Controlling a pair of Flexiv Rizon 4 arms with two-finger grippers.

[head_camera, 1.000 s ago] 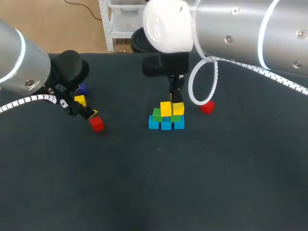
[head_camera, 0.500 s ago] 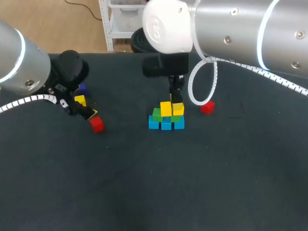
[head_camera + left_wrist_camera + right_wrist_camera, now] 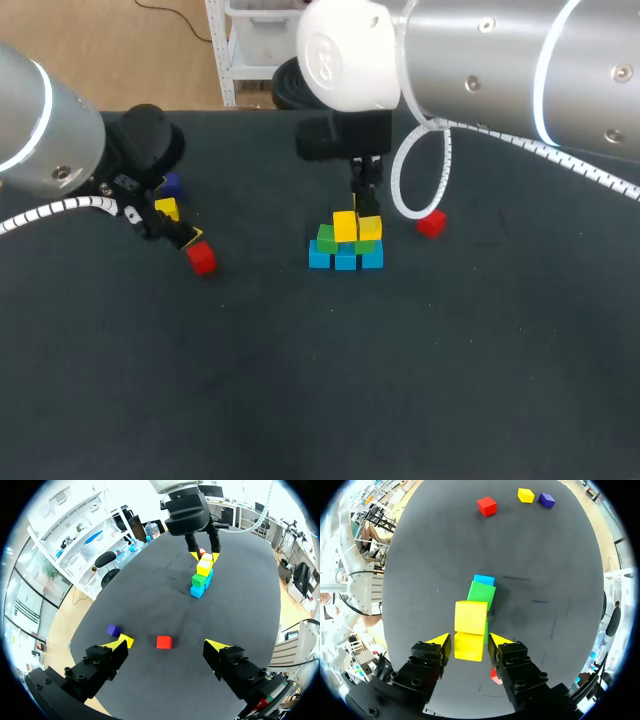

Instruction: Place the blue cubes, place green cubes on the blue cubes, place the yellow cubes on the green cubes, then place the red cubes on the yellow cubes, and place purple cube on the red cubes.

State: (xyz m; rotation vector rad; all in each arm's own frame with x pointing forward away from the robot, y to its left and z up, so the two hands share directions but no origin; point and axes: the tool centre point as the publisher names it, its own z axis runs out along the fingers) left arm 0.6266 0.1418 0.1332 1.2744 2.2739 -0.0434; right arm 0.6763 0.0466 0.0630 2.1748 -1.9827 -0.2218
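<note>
Red cube [image 3: 164, 642] is lying just ahead of our left gripper [image 3: 167, 645], centred between its wide-open fingers, so we are judging that arm nearer. Our right gripper [image 3: 469, 641] is hovering over the stack [image 3: 346, 243], fingers narrowly parted either side of a top yellow cube [image 3: 468, 647].

a dark, matte table [image 3: 300, 380] spreads under the left gripper [image 3: 167, 644] and the right gripper [image 3: 470, 641], running on well ahead of both. a few faint, short scuff marks [image 3: 515, 577] show on it ahead of the right gripper.
</note>
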